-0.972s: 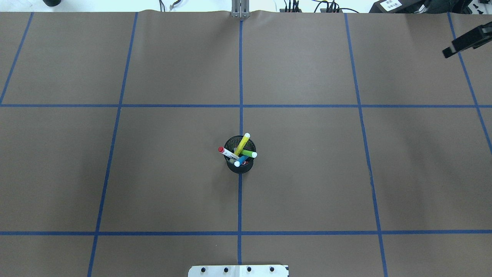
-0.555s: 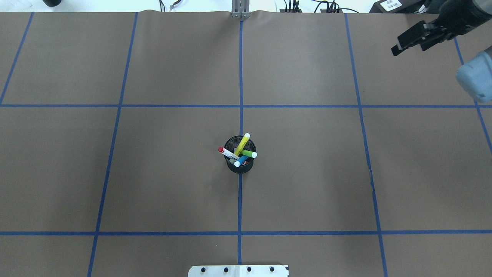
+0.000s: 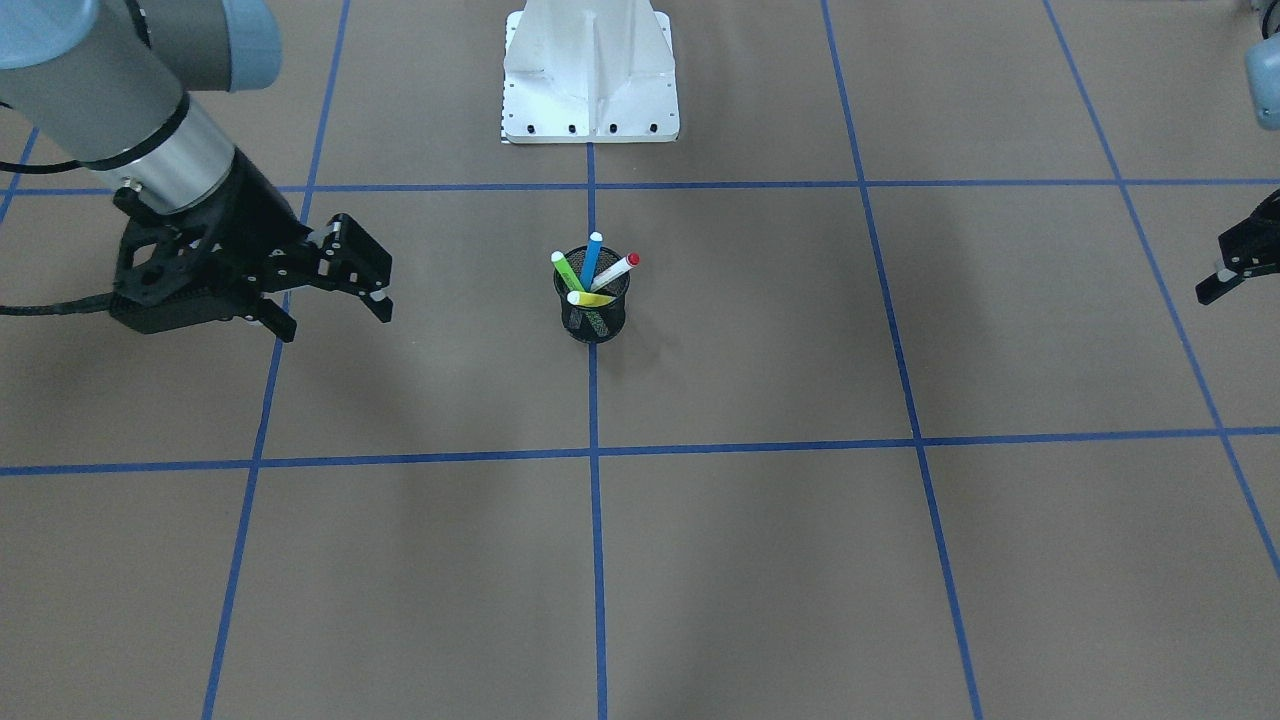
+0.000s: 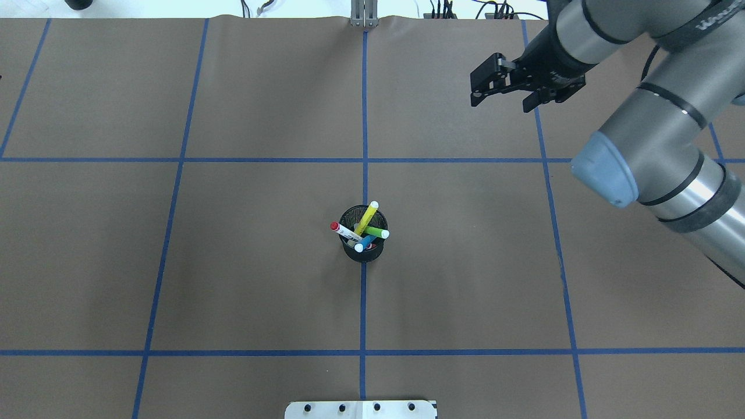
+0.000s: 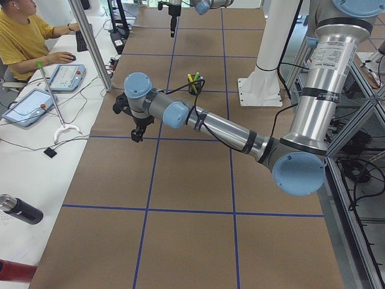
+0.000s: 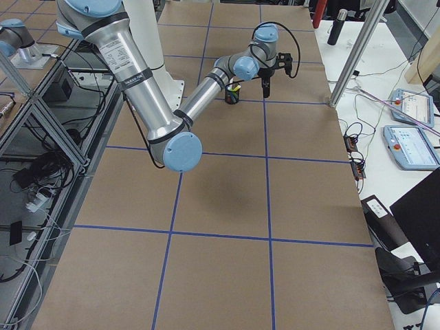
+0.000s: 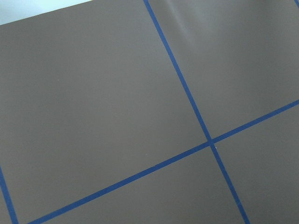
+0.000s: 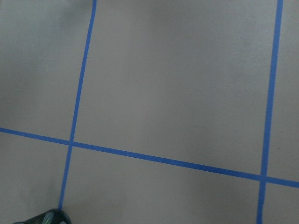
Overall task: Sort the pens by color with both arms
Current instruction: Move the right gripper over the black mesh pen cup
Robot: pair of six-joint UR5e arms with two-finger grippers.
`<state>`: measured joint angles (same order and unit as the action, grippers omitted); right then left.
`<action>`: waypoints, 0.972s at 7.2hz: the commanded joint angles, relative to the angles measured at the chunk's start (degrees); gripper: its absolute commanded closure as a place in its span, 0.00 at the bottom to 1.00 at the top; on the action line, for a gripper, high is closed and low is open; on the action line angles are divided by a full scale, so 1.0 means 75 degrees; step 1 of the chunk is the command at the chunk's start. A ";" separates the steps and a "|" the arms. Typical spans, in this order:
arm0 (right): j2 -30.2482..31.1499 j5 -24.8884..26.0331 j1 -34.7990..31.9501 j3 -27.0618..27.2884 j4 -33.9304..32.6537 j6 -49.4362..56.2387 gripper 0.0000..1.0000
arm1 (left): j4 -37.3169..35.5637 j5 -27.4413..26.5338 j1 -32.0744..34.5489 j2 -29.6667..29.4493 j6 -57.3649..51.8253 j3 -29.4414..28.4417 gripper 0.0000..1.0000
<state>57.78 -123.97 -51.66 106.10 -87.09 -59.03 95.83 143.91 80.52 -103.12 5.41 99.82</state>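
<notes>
All four pens stand together in a black mesh cup (image 4: 364,251) at the middle of the counter (image 4: 262,262), fanned out and leaning on its rim: the yellow pen (image 4: 366,217), the lime green pen (image 4: 377,232), the blue pen (image 4: 365,242) and the white pen with red ends (image 4: 344,231). None is sorted yet.

The right hand (image 4: 500,103) hangs well apart from the cup, its fingers spread wide and holding nothing. The left hand (image 3: 1235,262) sits at the counter's far side, only partly showing; it is wide open.

This looks like the reach for a first pen. I would come down over the cup, pick the barrel that stands clearest of its neighbours, close across it near the cap, and draw it out along its own lean. The cup looks light and may tip or drag.

The pens are slim, smooth, round plastic, likely to roll once laid down. The counter is matt brown paper crossed by blue tape lines (image 4: 364,116).
</notes>
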 commanded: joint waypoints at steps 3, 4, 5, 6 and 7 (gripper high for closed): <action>-0.1105 0.2055 0.2079 -0.0026 -0.1579 -0.1233 0.01 | 0.0008 -0.0017 -0.0177 -0.0055 0.0041 -0.0043 0.00; -0.1246 0.2637 0.2512 -0.0072 -0.1665 -0.1872 0.01 | 0.0008 -0.0017 -0.0177 -0.0055 0.0041 -0.0043 0.00; -0.1630 0.3165 0.3004 -0.0084 -0.2536 -0.2262 0.02 | -0.0004 -0.0017 -0.0177 -0.0055 0.0041 -0.0043 0.00; -0.2191 0.3495 0.3368 -0.0258 -0.3461 -0.2764 0.06 | 0.0007 -0.0017 -0.0177 -0.0043 0.0041 -0.0043 0.00; -0.2428 0.3545 0.3581 -0.0631 -0.3505 -0.3106 0.25 | 0.0008 -0.0017 -0.0189 -0.0043 0.0029 -0.0055 0.00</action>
<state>42.73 -99.17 -27.54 103.98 -109.99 -78.56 95.87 143.79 79.16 -103.49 5.70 99.47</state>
